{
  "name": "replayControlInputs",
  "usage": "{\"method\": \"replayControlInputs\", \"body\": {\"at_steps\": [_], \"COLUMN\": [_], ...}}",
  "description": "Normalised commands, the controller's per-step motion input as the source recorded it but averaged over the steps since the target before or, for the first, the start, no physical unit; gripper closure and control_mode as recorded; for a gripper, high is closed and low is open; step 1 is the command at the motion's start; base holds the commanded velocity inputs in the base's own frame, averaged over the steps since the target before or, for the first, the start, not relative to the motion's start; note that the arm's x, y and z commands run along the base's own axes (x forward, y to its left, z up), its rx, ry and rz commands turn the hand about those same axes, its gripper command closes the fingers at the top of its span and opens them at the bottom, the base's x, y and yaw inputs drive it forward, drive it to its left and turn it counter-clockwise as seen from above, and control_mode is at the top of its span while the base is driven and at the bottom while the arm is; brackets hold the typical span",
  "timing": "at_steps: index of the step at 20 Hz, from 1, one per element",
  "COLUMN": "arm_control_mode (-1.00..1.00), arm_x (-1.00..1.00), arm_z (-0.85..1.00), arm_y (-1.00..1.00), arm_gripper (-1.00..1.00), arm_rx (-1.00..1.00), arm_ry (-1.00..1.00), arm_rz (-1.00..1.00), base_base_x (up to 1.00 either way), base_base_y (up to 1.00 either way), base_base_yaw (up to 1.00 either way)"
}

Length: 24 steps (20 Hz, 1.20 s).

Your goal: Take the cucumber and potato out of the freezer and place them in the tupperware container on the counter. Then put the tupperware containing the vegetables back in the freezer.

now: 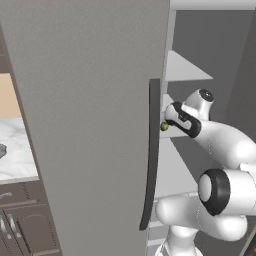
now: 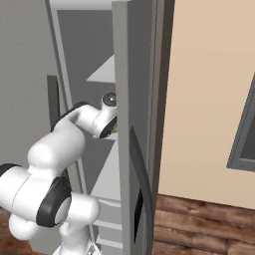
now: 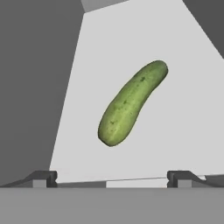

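The cucumber (image 3: pixel 131 103) is seen lying diagonally on a pale shelf (image 3: pixel 183 113) inside the freezer (image 1: pixel 90 125), at the centre of the hand view. The claw (image 3: pixel 112 178) is held wide and empty just short of it. For a secure grip, the fingers should be turned across the cucumber's narrow width and centred over its middle before being closed.

Arm bent at elbow, wrist reaching forward and down; gripper (image 3: pixel 111 178) jaws spread wide, holding nothing.

cucumber (image 1: pixel 164 126) mostly hidden behind freezer (image 1: pixel 90 125) door edge, fingers unseen there
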Motion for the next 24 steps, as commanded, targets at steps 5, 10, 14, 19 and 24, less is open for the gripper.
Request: {"method": "replayControlInputs", "body": {"at_steps": [5, 10, 14, 19, 24], "arm_control_mode": [-1.00, -1.00, -1.00, -1.00, -1.00], "arm_x": [0.34, 0.25, 0.23, 0.23, 0.26], "arm_z": [-0.17, -0.24, -0.25, -0.24, -0.20], "arm_y": [0.00, 0.00, 0.00, 0.00, 0.00], "arm_gripper": [-1.00, -1.00, -1.00, -1.00, -1.00], "arm_rx": [0.01, 0.00, 0.00, 0.00, 0.00], "arm_ry": [0.00, 0.00, 0.01, 0.01, 0.00], "arm_rz": [0.00, 0.00, 0.00, 0.00, 0.00], "base_base_x": [0.00, 0.00, 0.00, 0.00, 0.00], "base_base_y": [0.00, 0.00, 0.00, 0.00, 0.00], "base_base_yaw": [0.00, 0.00, 0.00, 0.00, 0.00]}}
